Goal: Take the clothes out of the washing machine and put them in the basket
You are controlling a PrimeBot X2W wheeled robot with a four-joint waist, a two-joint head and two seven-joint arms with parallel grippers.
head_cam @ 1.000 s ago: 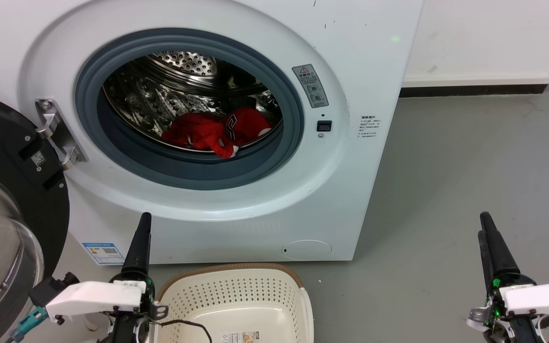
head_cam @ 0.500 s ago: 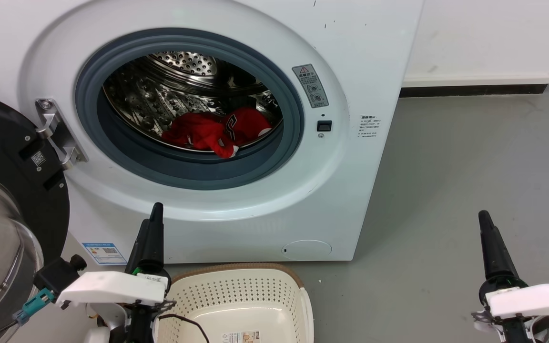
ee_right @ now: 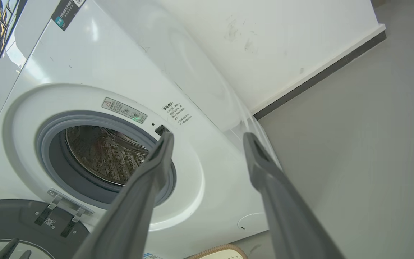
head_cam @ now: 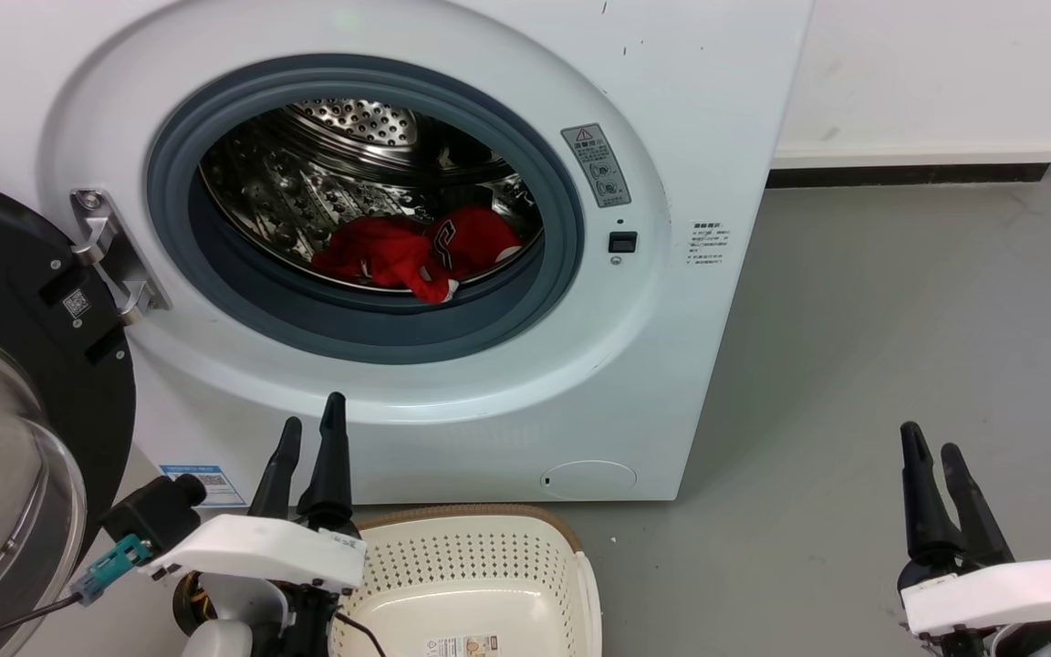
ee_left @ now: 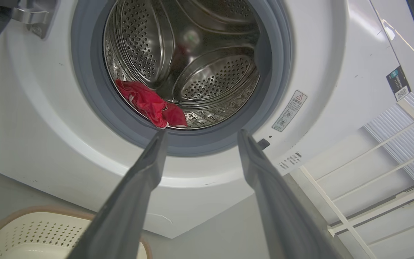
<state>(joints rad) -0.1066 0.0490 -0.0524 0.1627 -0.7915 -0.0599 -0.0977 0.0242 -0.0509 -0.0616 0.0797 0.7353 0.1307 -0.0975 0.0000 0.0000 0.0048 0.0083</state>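
Holding left claw (head_cam: 311,415) and right claw (head_cam: 930,440) spread, empty, spotting from head view clothes (head_cam: 398,255) inside washing machine (head_cam: 690,137), basket (head_cam: 452,561) in front

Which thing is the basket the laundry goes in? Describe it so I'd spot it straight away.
Find the big white washing machine with its round door swung open. On the grey floor just in front of it, below the opening, sits the basket. It is the small cream plastic tub with holes in its sides and a brown rim.
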